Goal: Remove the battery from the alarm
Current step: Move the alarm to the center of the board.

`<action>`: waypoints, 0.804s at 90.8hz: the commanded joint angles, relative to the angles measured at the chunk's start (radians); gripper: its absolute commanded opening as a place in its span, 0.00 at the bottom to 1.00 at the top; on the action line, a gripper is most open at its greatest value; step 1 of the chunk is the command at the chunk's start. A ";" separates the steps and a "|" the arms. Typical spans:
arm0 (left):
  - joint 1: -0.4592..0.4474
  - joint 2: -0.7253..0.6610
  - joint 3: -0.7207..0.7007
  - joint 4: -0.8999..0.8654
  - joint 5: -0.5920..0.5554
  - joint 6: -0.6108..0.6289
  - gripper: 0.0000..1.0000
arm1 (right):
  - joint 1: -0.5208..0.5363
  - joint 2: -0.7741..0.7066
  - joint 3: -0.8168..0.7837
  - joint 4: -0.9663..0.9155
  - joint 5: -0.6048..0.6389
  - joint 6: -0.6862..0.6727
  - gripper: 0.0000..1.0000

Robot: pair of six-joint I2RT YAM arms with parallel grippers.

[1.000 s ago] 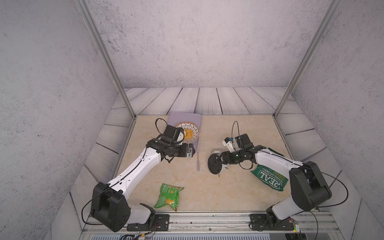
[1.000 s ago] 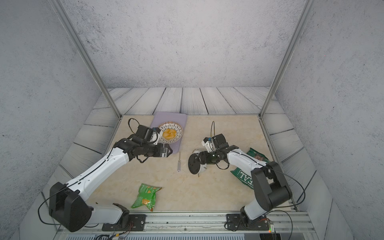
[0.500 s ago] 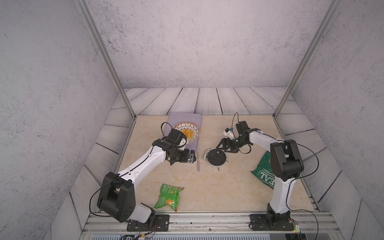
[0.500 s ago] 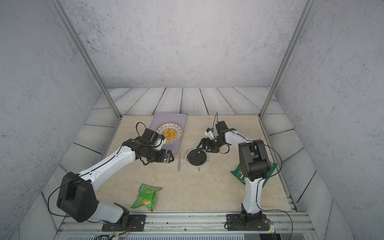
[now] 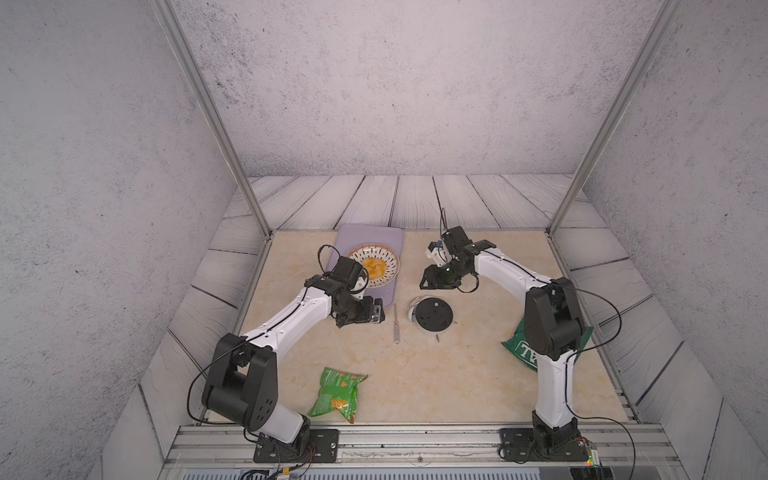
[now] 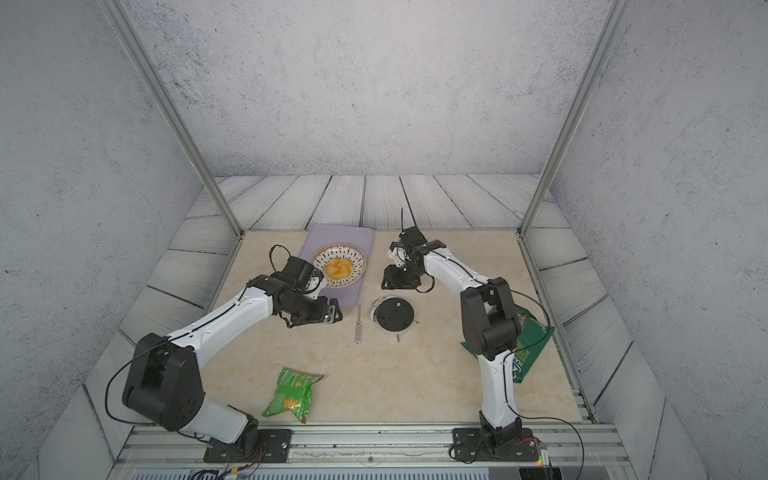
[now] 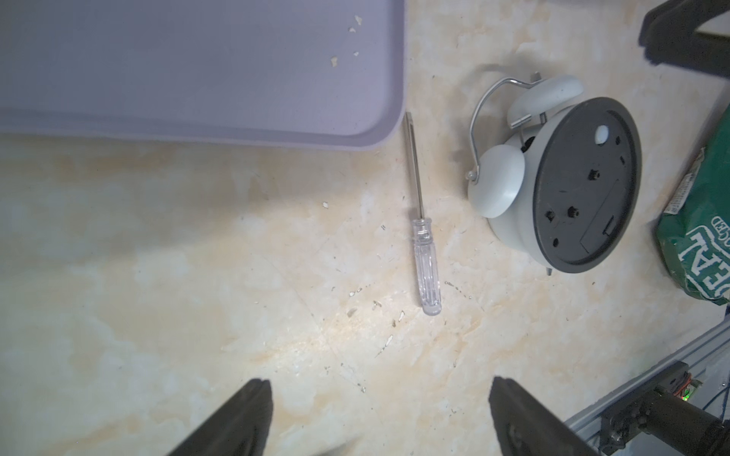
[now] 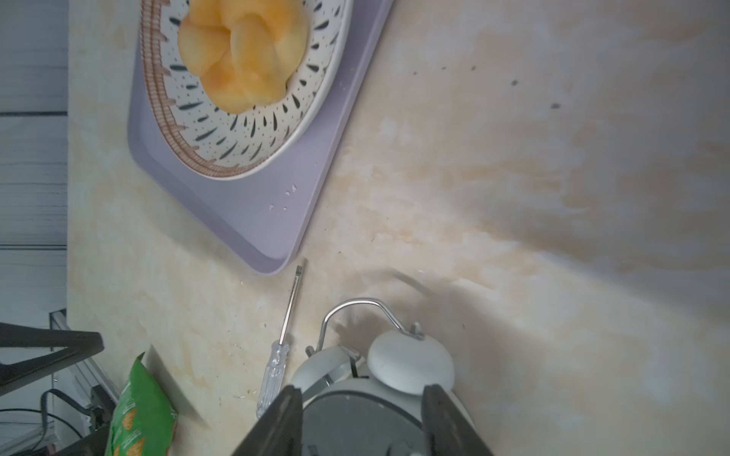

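1. The round white twin-bell alarm (image 5: pixel 433 314) lies face down near the centre of the beige marbled surface (image 5: pixel 457 382), with its black circular back upward. The bells and wire handle point to 9 o'clock, and the small metal feet point to about 4 o'clock. In the left wrist view the rectangular hatch in the back sits flush and closed. The battery cannot be seen in any view.

2. The slim silver screwdriver with a clear handle (image 5: pixel 396 322) lies flat just beside the alarm at its 9 o'clock, not touching it. Its blade tip points to 12 o'clock, near the corner of the lavender plastic tray (image 5: pixel 374 235). The tray sits at 11 o'clock from the alarm and carries a patterned round bowl (image 5: pixel 392 268) of yellow-orange pieces.

3. The left fingers (image 7: pixel 237 422) hover at 9 o'clock from the screwdriver, spread wide, with nothing between them.

4. The right fingers (image 8: pixel 280 422) hang at 12 o'clock from the alarm, clear of it, parted and empty.

5. A light green snack bag (image 5: pixel 337 392) lies at 7 o'clock. A dark green bag (image 5: pixel 517 349) lies at 4 o'clock, partly behind the right arm.
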 commanded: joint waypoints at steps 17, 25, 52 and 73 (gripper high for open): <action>0.021 0.023 -0.032 -0.001 0.015 -0.009 0.86 | 0.101 0.090 0.043 -0.127 -0.093 -0.106 0.48; 0.021 0.027 -0.034 0.002 0.020 -0.009 0.83 | 0.127 0.074 0.025 -0.168 -0.139 -0.167 0.48; -0.019 0.128 0.043 0.016 0.053 0.007 0.56 | 0.134 -0.181 -0.140 -0.074 -0.064 -0.138 0.58; -0.087 0.283 0.190 0.001 -0.066 0.013 0.51 | 0.049 -0.535 -0.441 0.110 0.264 0.085 0.76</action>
